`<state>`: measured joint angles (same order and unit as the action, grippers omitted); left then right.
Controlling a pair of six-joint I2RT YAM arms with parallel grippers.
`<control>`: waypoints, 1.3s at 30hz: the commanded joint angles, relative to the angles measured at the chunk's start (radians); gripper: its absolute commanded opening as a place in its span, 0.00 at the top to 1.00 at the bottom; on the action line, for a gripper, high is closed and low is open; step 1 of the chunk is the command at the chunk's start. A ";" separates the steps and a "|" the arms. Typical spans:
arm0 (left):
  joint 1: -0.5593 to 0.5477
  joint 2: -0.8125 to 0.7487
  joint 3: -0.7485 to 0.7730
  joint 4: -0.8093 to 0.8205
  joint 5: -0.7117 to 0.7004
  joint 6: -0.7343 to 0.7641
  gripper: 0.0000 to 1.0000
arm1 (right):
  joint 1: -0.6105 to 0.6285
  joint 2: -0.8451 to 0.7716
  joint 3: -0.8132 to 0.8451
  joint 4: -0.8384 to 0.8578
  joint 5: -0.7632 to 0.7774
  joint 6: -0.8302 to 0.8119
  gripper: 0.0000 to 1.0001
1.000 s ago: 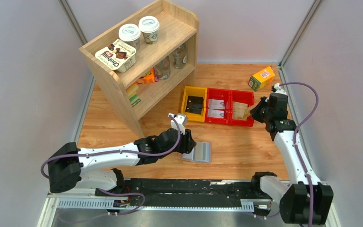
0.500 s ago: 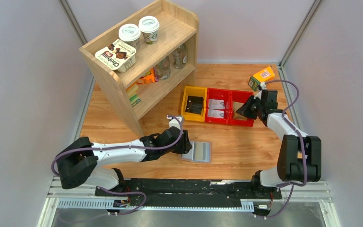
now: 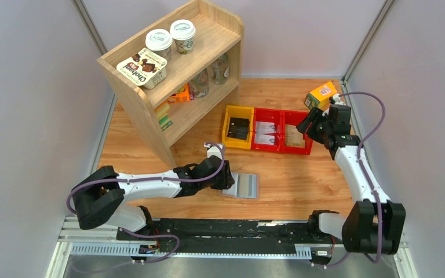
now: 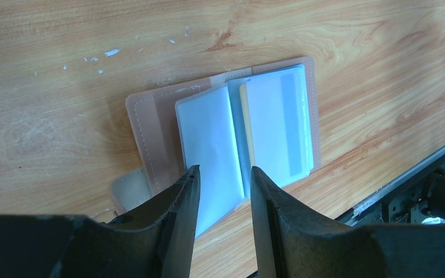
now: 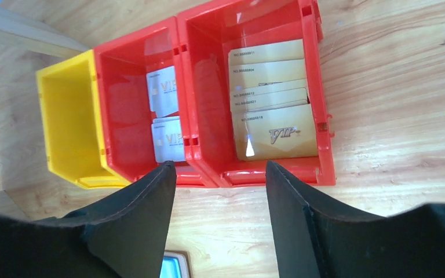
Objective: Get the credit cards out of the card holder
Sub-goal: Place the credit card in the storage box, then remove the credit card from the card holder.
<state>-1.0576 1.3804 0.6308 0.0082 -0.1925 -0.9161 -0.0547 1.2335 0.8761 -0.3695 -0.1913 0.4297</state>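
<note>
Two-panel card holder (image 4: 150, 116) open on worktop (image 4: 64, 52), clear pockets, one yellow-edged card (image 4: 245, 133) inside | left jaws apart | right jaws apart

My wooden surface (image 3: 301, 185) carries a shelf unit (image 3: 142, 119) at far left. A yellow bin (image 3: 227, 128) and two red bins (image 3: 278, 149) touch in a row mid-surface, with a green-and-yellow carton (image 3: 320, 95) at far right. The card holder (image 3: 246, 186) lies open toward the near edge.

Card holder (image 3: 246, 186) on table (image 3: 292, 176) (lying open), bins (image 3: 278, 149) behind it, shelf (image 3: 142, 124) behind-left
</note>
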 commanded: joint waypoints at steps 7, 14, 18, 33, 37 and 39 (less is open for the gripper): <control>0.005 0.022 0.017 -0.054 -0.024 -0.036 0.56 | 0.249 -0.304 -0.139 -0.103 -0.002 0.150 0.37; 0.005 0.040 0.018 -0.106 -0.058 -0.064 0.57 | 0.576 -0.344 -0.282 -0.016 0.070 0.332 0.37; 0.005 0.048 0.015 -0.126 -0.070 -0.085 0.59 | 0.683 -0.309 -0.333 0.049 0.108 0.385 0.38; 0.005 0.094 -0.006 -0.108 -0.024 -0.138 0.66 | 0.808 -0.068 -0.364 0.191 0.138 0.412 0.40; 0.005 0.105 -0.005 -0.102 -0.013 -0.141 0.73 | 0.811 -0.025 -0.362 0.210 0.127 0.409 0.40; 0.004 0.106 -0.006 -0.100 -0.009 -0.145 0.75 | 0.811 -0.009 -0.362 0.207 0.134 0.411 0.40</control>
<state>-1.0531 1.4578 0.6308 -0.0795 -0.2344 -1.0409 0.7483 1.1999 0.5182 -0.2184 -0.0761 0.8307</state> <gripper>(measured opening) 0.276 0.603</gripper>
